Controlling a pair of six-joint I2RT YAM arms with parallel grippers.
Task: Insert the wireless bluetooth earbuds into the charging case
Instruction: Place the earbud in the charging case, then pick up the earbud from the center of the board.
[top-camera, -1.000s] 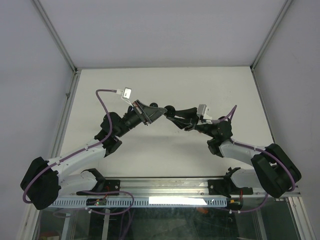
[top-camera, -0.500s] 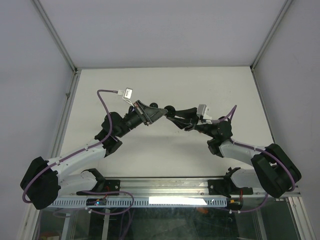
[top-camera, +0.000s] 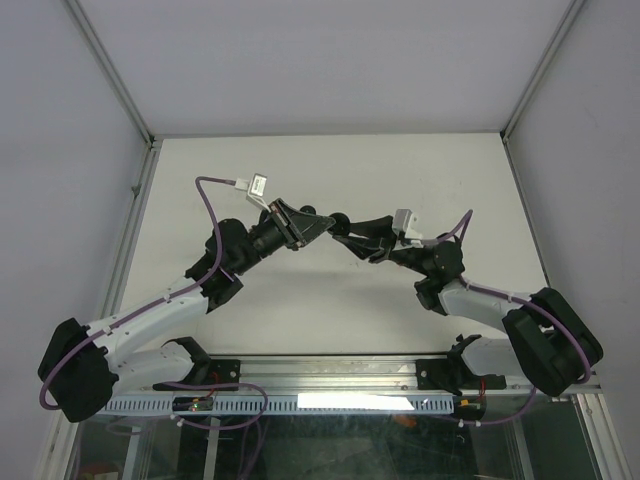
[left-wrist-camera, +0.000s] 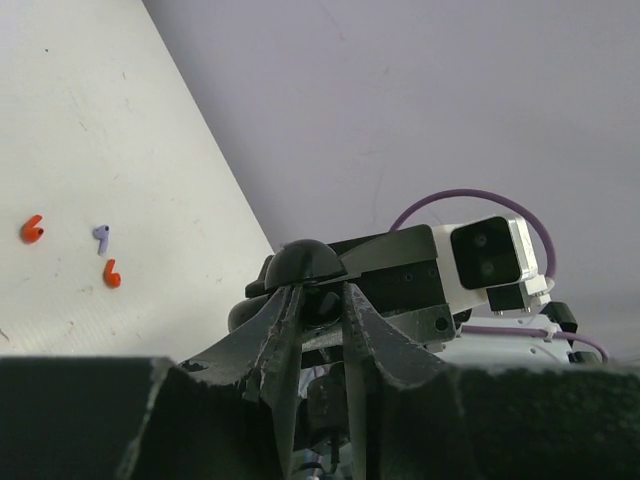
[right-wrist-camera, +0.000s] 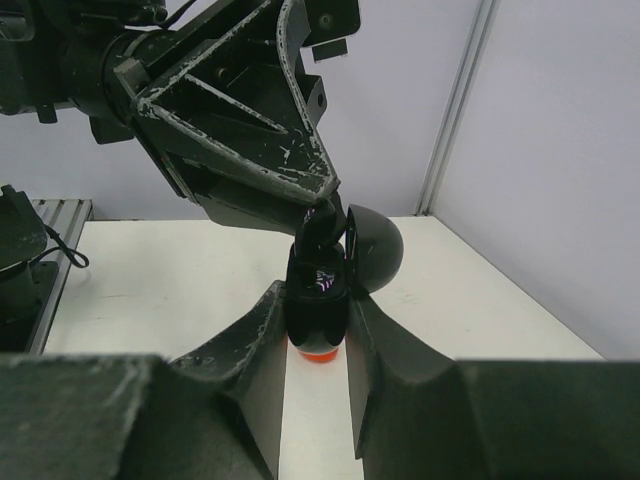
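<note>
Both grippers meet in mid-air above the table's middle. My right gripper (top-camera: 347, 229) (right-wrist-camera: 318, 305) is shut on a black charging case (right-wrist-camera: 318, 290) with its domed lid (right-wrist-camera: 373, 250) open; the lid also shows in the left wrist view (left-wrist-camera: 305, 262). My left gripper (top-camera: 327, 226) (left-wrist-camera: 320, 296) is nearly closed on a small black earbud (right-wrist-camera: 322, 226) and holds it at the case's open top. Two red earbuds (left-wrist-camera: 32, 229) (left-wrist-camera: 111, 273) and a lilac earbud (left-wrist-camera: 101, 236) lie on the white table.
A red round thing (right-wrist-camera: 318, 349) shows on the table just below the held case. The white table (top-camera: 400, 170) is walled by grey panels on the left, back and right. The arm bases and a rail (top-camera: 330, 385) are at the near edge.
The left arm's elbow has shifted slightly down and left. Both grippers stay together at the same spot, still holding the case and the earbud.
</note>
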